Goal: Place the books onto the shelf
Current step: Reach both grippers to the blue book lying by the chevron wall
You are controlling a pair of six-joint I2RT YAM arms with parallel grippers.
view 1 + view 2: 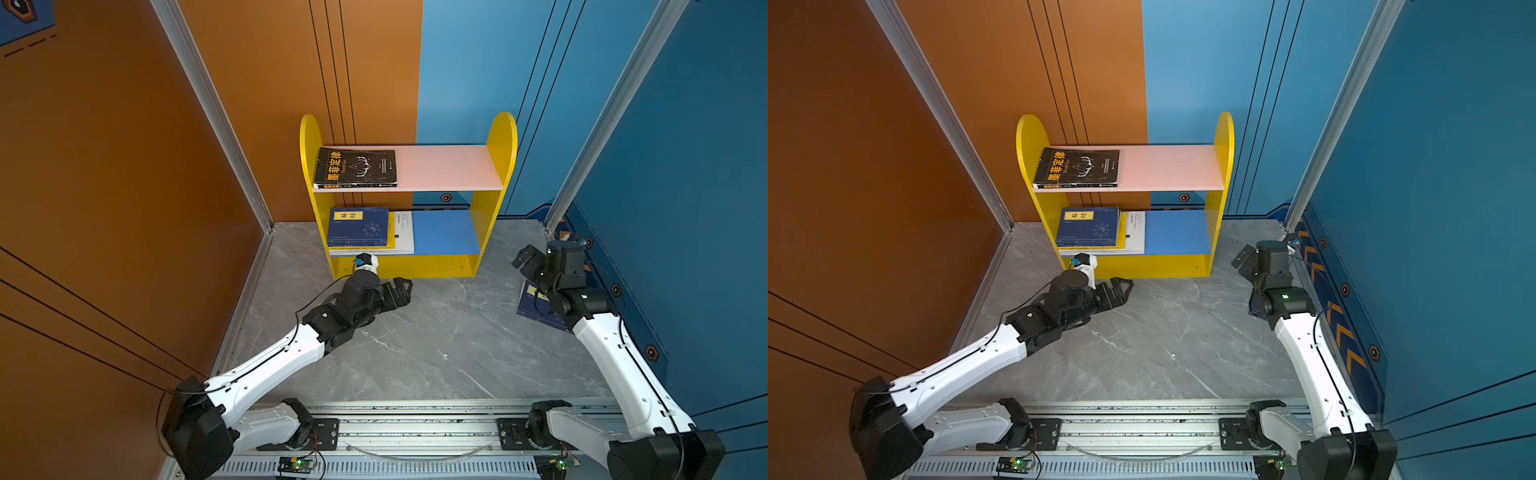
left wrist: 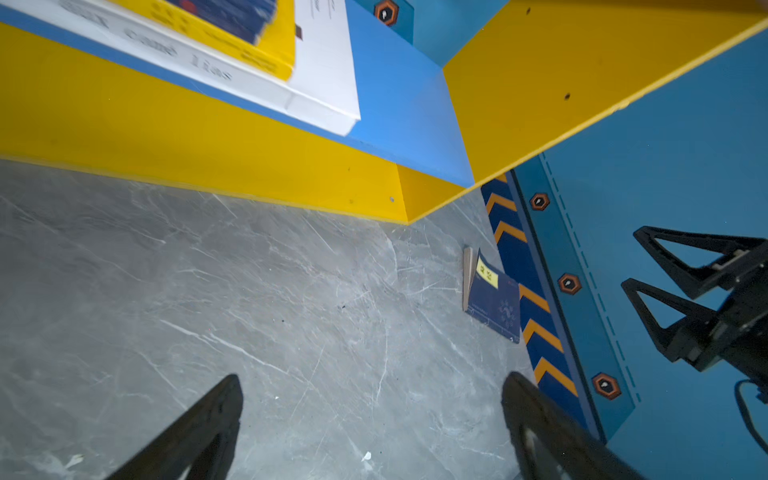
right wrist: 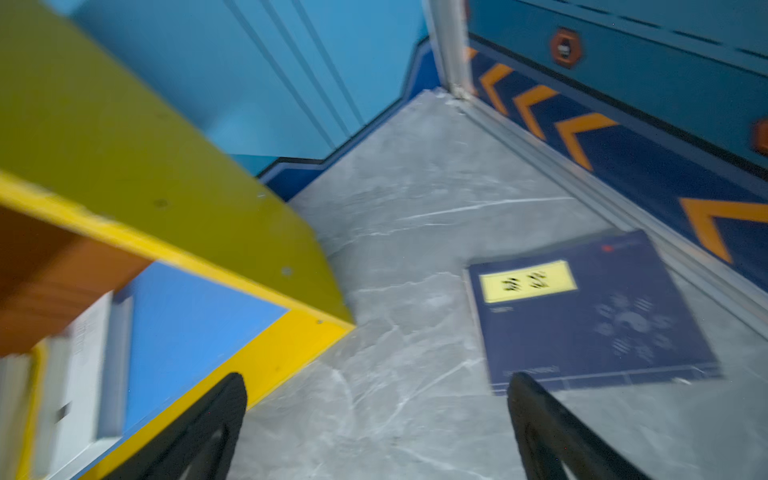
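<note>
The shelf (image 1: 505, 137) stands against the back wall in both top views. A black book (image 1: 355, 167) lies flat on its pink upper board. On the blue lower board a navy book (image 1: 359, 226) tops a yellow one and a white book (image 1: 405, 232). Another navy book (image 3: 590, 316) lies on the floor by the right wall, partly hidden under my right arm in a top view (image 1: 528, 309). My right gripper (image 3: 376, 384) hovers open just left of it, empty. My left gripper (image 2: 372, 386) is open over bare floor before the shelf's base (image 1: 401, 289).
Grey marble floor (image 1: 436, 340) lies between the arms. An orange wall (image 1: 124, 208) closes the left side and a blue wall (image 1: 685, 187) with chevron skirting the right. A metal rail (image 1: 415, 428) runs along the front edge.
</note>
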